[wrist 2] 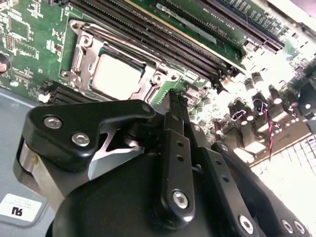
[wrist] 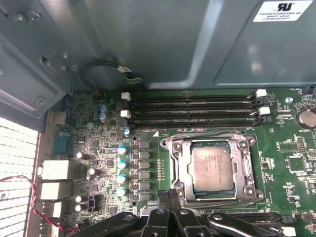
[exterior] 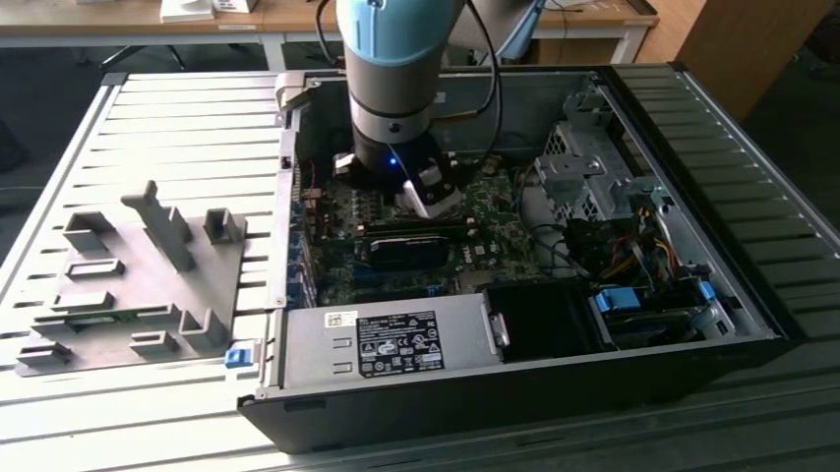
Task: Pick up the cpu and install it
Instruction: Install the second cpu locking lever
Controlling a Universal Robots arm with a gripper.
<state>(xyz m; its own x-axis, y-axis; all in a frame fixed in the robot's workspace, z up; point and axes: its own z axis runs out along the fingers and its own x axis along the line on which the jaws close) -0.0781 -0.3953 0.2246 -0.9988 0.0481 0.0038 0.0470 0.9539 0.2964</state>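
While the cpu [wrist: 212, 168] sits in its socket [wrist: 213, 170], the pincer [wrist: 170, 196] hovers closed, empty.

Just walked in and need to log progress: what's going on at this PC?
A robot arm is reaching into an open computer case lying on its side. Its hand hangs over the motherboard, right beside the socket and holding nothing. The cpu already sits in the socket, silvery top up, as both wrist views show.
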